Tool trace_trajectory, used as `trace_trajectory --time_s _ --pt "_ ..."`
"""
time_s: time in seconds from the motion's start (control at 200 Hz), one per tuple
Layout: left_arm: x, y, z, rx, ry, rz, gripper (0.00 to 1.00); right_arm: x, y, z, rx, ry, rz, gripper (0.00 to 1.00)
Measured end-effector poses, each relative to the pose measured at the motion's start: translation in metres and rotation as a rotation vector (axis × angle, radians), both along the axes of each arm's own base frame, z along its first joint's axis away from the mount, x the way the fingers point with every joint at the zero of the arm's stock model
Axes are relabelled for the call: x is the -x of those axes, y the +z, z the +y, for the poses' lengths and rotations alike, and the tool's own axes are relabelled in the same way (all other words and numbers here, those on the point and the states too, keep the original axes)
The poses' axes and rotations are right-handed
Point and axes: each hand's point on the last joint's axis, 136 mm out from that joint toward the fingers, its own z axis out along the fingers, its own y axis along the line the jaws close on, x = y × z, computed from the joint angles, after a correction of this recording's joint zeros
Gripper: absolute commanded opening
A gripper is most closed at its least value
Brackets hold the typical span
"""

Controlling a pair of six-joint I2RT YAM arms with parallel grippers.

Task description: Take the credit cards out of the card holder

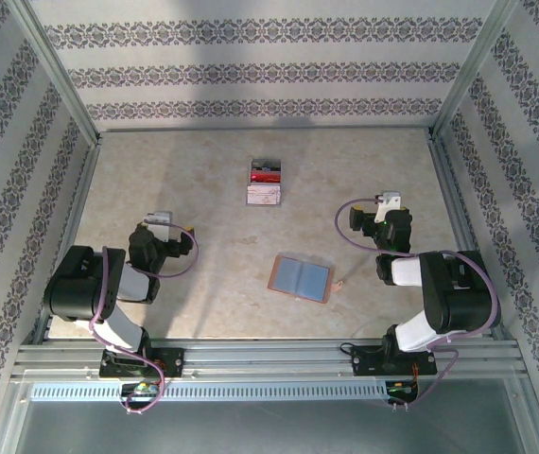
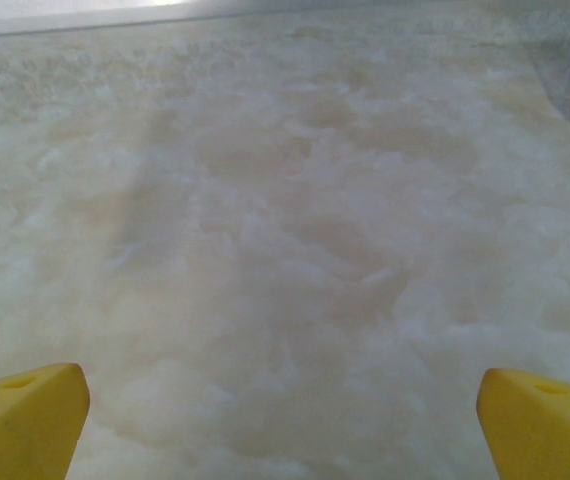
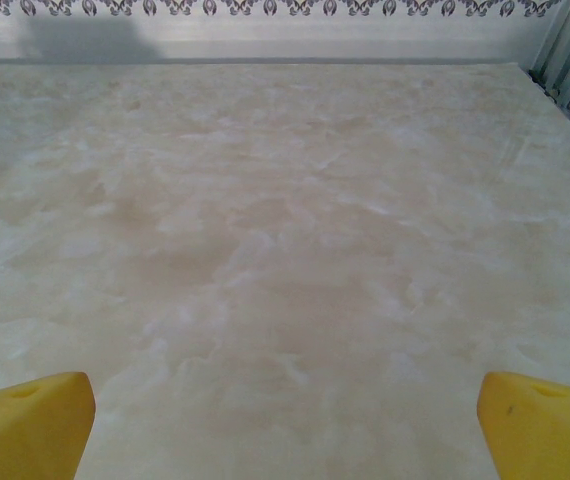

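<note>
Holder (image 1: 301,278) lies open, grey-blue side up, lower centre-right of frame. Long axis runs left-right, right end dipping slightly. Left gripper (image 2: 280,405) and right gripper (image 3: 283,405): spread wide, empty.

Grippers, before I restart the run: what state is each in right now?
Left gripper: open, holding nothing.
Right gripper: open, holding nothing.

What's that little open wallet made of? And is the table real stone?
The card holder looks like leather or fake leather: a matte salmon rim and a grey-blue inside, lying open and flat. It is too small here to tell which. The table looks like marble, cream with cloudy veins, but its dull, even surface could be a printed sheet; I cannot tell.
</note>
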Motion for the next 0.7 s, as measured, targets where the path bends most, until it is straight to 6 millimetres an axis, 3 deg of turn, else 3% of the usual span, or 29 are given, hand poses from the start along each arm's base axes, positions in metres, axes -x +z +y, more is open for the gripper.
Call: trace_trajectory --time_s 0.2,0.7 --pt "-0.037 0.032 0.014 0.022 0.045 -0.052 1.0 0.0 0.0 0.0 0.0 0.0 0.0 0.98" --pt "-0.035 0.026 0.021 0.034 0.077 -0.022 1.0 0.0 0.0 0.0 0.0 0.0 0.0 0.98"
